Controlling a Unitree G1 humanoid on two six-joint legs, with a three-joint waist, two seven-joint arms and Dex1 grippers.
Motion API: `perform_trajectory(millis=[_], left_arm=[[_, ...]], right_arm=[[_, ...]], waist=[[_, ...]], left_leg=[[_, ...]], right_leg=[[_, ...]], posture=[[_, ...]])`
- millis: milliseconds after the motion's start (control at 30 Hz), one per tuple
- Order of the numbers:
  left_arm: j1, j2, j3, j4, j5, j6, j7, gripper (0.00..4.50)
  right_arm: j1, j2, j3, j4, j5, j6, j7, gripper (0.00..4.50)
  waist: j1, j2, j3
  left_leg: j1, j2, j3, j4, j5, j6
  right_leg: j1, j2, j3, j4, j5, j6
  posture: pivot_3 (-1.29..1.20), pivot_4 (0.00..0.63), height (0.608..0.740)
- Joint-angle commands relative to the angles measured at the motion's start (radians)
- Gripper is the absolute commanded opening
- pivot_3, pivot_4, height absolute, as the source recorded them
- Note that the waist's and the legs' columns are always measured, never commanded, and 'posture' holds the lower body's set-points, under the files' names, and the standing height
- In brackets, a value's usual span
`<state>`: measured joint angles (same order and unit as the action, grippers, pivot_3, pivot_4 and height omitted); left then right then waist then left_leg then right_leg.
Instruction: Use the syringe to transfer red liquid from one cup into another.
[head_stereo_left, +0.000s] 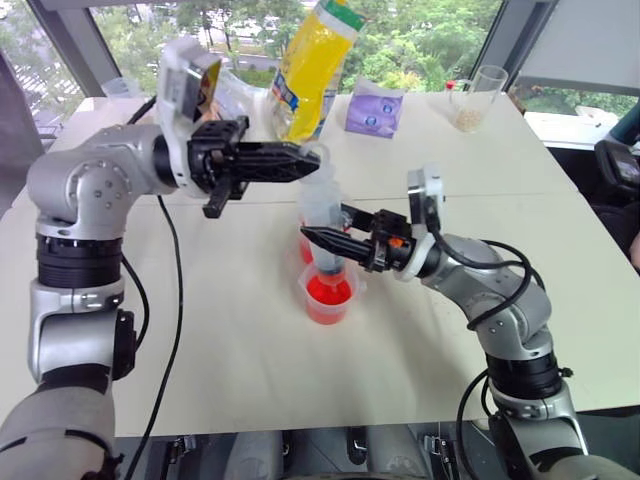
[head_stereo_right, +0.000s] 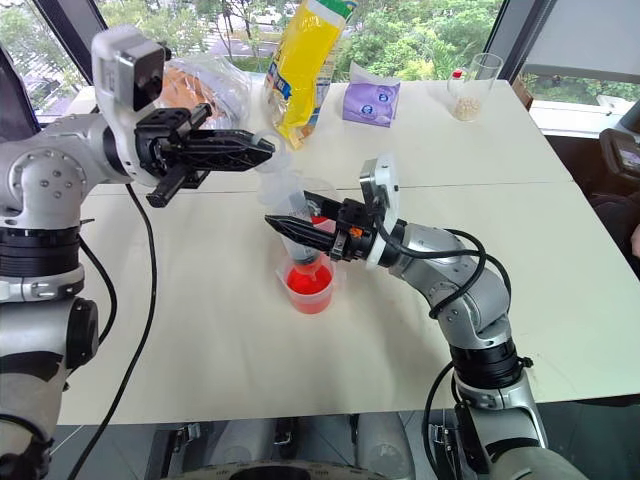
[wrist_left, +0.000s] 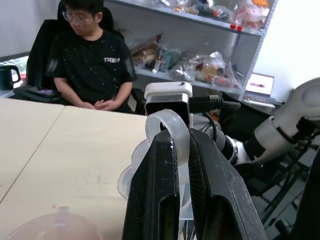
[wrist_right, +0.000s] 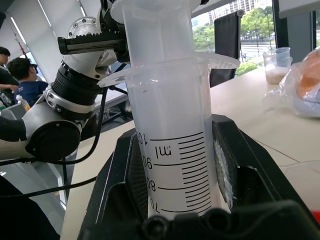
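Note:
The syringe (head_stereo_left: 321, 208) stands upright over a small cup (head_stereo_left: 329, 300) holding red liquid (head_stereo_left: 328, 291). Its tip dips into that cup. My right gripper (head_stereo_left: 312, 237) is shut on the clear barrel (wrist_right: 175, 165), whose graduation marks sit between the pads. My left gripper (head_stereo_left: 308, 160) reaches in level from the left and is shut on the plunger's ring (wrist_left: 167, 129) at the top. A second cup (head_stereo_right: 321, 211) with some red in it stands just behind, partly hidden by the syringe and my right gripper.
A yellow bag (head_stereo_left: 312, 65), a purple pouch (head_stereo_left: 375, 108) and a glass with grains (head_stereo_left: 478, 98) stand at the table's far side. A clear plastic bag (head_stereo_right: 205, 85) lies far left. A person (wrist_left: 95, 65) sits beyond the table. A black cable (head_stereo_left: 178, 300) hangs from my left arm.

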<state>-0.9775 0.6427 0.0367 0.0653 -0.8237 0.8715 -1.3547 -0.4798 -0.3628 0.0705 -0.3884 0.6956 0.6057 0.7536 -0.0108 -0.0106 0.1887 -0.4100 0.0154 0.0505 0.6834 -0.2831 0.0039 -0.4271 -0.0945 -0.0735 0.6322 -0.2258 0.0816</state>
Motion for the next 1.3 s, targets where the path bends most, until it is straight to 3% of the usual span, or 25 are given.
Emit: perform_trajectory(millis=[33,433,867,1033,1167,1300], left_arm=[[0.011,-0.003,-0.049,-0.028,0.027,-0.023,-0.034,0.06],[0.068,-0.019,-0.092,-0.064,0.045,-0.050,-0.051,0.06],[0.057,-0.026,-0.078,-0.045,0.036,-0.027,-0.023,0.06],[0.023,-0.027,-0.043,-0.004,0.035,-0.010,0.004,2.11],[0.004,-0.017,0.000,0.026,0.043,-0.031,0.030,4.30],[-0.017,0.015,0.059,0.063,0.033,-0.038,0.050,4.41]], right_arm=[[-0.065,0.009,-0.031,-0.026,0.020,-0.017,-0.012,1.40],[-0.145,0.016,-0.076,-0.017,0.048,0.003,-0.037,1.40],[-0.120,0.016,-0.078,-0.020,0.067,0.031,-0.028,1.40],[-0.092,0.019,-0.066,-0.021,0.071,0.043,-0.027,1.40],[-0.086,0.022,-0.066,-0.025,0.092,0.072,-0.038,1.40],[-0.087,0.020,-0.068,-0.029,0.112,0.091,-0.049,1.40]], waist=[[0.000,0.000,0.000],[0.000,0.000,0.000],[0.000,0.000,0.000],[0.000,0.000,0.000],[-0.002,0.000,0.000],[-0.002,0.000,0.000]], left_leg=[[0.000,0.000,0.000,0.000,0.000,0.000],[0.000,0.000,0.000,0.000,0.000,0.000],[0.000,0.000,0.000,0.000,0.000,0.000],[0.000,0.000,0.000,0.000,0.000,0.000],[0.000,0.000,0.000,0.000,0.000,0.000],[0.000,0.000,0.000,0.000,0.000,0.000]], right_leg=[[0.000,0.000,0.000,0.000,0.000,0.000],[0.000,0.000,0.000,0.000,0.000,0.000],[0.000,0.000,0.000,0.000,0.000,0.000],[0.000,0.000,0.000,0.000,0.000,0.000],[0.000,0.000,0.000,0.000,0.000,0.000],[0.000,0.000,0.000,0.000,0.000,0.000]], posture=[[0.00,0.150,0.740],[0.00,0.150,0.740],[0.00,0.150,0.740],[0.00,0.150,0.740],[0.00,0.150,0.740],[0.00,0.150,0.740]])
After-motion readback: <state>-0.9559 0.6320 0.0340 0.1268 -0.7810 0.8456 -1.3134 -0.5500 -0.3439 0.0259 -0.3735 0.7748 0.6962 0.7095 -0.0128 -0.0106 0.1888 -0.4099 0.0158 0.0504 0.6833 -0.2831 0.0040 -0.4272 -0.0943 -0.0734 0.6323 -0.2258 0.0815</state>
